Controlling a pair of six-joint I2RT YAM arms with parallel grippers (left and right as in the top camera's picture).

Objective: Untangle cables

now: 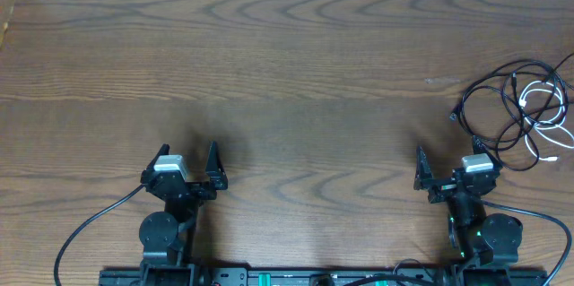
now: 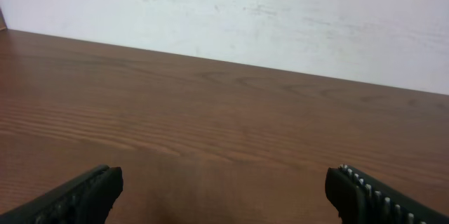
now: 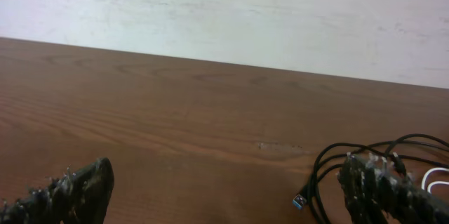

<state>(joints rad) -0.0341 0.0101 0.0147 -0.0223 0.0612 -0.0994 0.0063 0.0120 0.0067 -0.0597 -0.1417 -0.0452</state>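
A tangle of thin black cords (image 1: pixel 502 107) and one thin white cord (image 1: pixel 545 111) lies in loose loops at the table's right edge. In the right wrist view the black cords (image 3: pixel 330 164) show by the right finger, with a small blue-tipped plug (image 3: pixel 299 201) on the wood. My right gripper (image 1: pixel 450 166) (image 3: pixel 224 189) is open and empty, just in front of the tangle. My left gripper (image 1: pixel 188 162) (image 2: pixel 223 192) is open and empty at the near left, far from the cords.
The brown wooden table (image 1: pixel 287 80) runs to a white wall at the back (image 2: pixel 280 20). Thick black arm cables (image 1: pixel 90 228) trail from both grippers to the near edge.
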